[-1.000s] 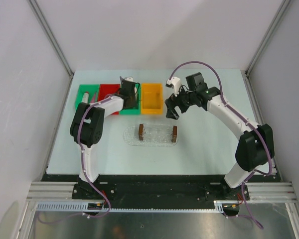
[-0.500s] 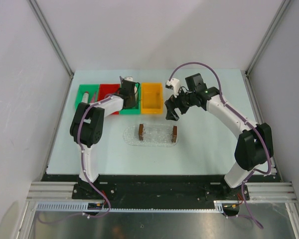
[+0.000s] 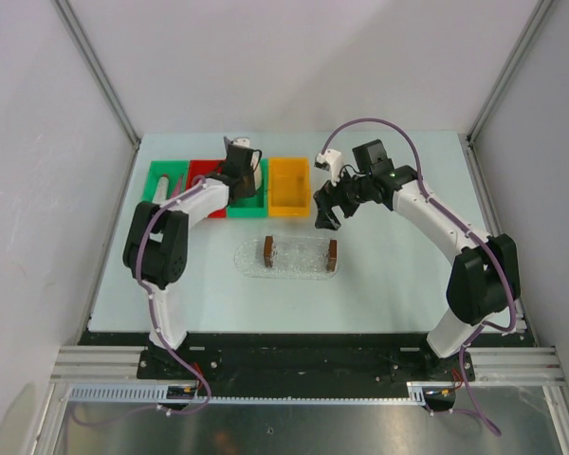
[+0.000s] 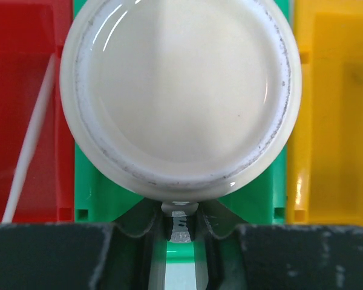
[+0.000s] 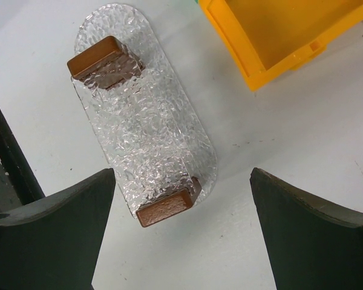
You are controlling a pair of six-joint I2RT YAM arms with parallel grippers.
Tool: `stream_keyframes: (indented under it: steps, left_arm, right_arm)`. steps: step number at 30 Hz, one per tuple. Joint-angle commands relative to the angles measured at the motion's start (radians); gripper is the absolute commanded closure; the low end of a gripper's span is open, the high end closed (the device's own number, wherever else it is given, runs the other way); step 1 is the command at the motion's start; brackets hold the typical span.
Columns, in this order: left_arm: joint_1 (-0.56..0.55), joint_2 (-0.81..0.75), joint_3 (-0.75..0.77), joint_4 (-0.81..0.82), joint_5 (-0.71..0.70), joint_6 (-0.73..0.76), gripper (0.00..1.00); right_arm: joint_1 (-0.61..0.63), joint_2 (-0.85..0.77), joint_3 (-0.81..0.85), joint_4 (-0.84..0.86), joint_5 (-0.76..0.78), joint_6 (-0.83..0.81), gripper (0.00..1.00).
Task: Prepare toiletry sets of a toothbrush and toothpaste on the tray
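The right gripper [image 5: 181, 175] hangs released, its jaws spread wide: one dark jaw fills the lower left corner of the right wrist view, the other the lower right. Under the gap lies the tray [image 5: 146, 136], clear, with a brown block [image 5: 103, 60] at its upper-left end. A second brown block [image 5: 165, 209] is at its lower end, just beside the left-hand jaw. The tray is a clear oval textured plate [image 5: 112, 18] on the white table [image 5: 302, 133]. A corner of the yellow bin [image 5: 233, 48] sits in the upper right, apart from the tray.

The left gripper [image 4: 180, 220] shows along the bottom edge of the left wrist view. Its dark jaws are drawn close together at the rim of a round white container [image 4: 180, 90]; whether they pinch that rim I cannot tell. The container fills most of the frame and hides nearly all of the green bin [image 4: 88, 193] beneath it. To its left, in the red bin [image 4: 12, 60], a slim white toothbrush [image 4: 30, 139] lies on a slant, its head out of sight. The yellow bin runs down the right edge. In the top view the bins stand in a row across the upper middle, with the tray below them at the centre.
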Motion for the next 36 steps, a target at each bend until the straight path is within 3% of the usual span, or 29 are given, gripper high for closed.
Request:
stream_keyframes:
  steps: [1,3,7,14,23,36]
  left_arm:
    - [0.017,-0.132,0.039,0.068,0.069,0.041,1.0]
    - [0.025,-0.164,0.031,0.068,0.114,0.051,1.0]
    - [0.04,-0.236,0.007,0.068,0.345,0.093,1.0]
    - [0.092,-0.386,-0.035,0.068,0.699,0.116,1.0]
    - [0.097,-0.572,-0.107,0.138,0.914,0.045,1.0]
    - [0.057,-0.652,-0.228,0.344,1.08,-0.113,1.0]
  right_arm:
    - [-0.004,-0.011,0.005,0.029,-0.012,0.005,0.0]
    - [-0.004,-0.022,0.005,0.04,-0.007,0.009,0.0]
    - [-0.023,-0.044,0.007,0.086,-0.029,0.041,0.0]
    - [-0.113,-0.041,0.015,0.34,-0.34,0.294,0.0]
    - [-0.106,0.015,0.015,0.745,-0.553,0.7,0.02]
    - [-0.055,0.064,0.015,1.174,-0.587,1.062,0.04]
